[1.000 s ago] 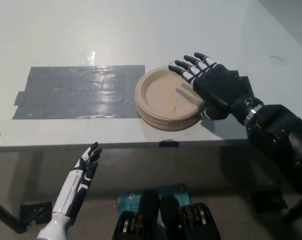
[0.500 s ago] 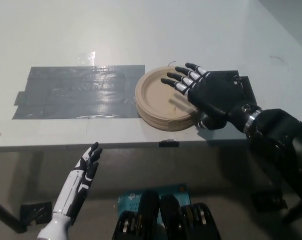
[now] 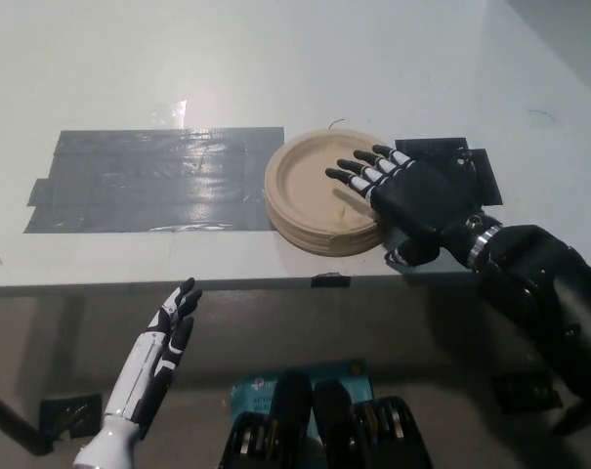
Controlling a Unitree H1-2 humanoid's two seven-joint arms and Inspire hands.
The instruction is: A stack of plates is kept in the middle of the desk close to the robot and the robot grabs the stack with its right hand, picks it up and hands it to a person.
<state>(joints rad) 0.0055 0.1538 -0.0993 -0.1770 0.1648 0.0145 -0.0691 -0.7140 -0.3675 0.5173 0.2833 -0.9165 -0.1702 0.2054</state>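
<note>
On the white desk, near its front edge, a stack of round brown paper plates (image 3: 324,193) is reached for by the black right hand (image 3: 412,195).

Below the desk edge at the left, the white left hand (image 3: 168,327) is held at rest, empty, with its fingers straight. Next, a wide patch of grey tape (image 3: 148,181) is seen on the white desk (image 3: 275,59), touching the stack's left side. The black hand is spread wide and nothing is held yet; its fingertips (image 3: 339,174) are over the plates, and its palm is at the stack's right rim. If only the top plates are pinched, the stack could be split. If it is pushed sideways, it could be slid away or tipped off the edge.
</note>
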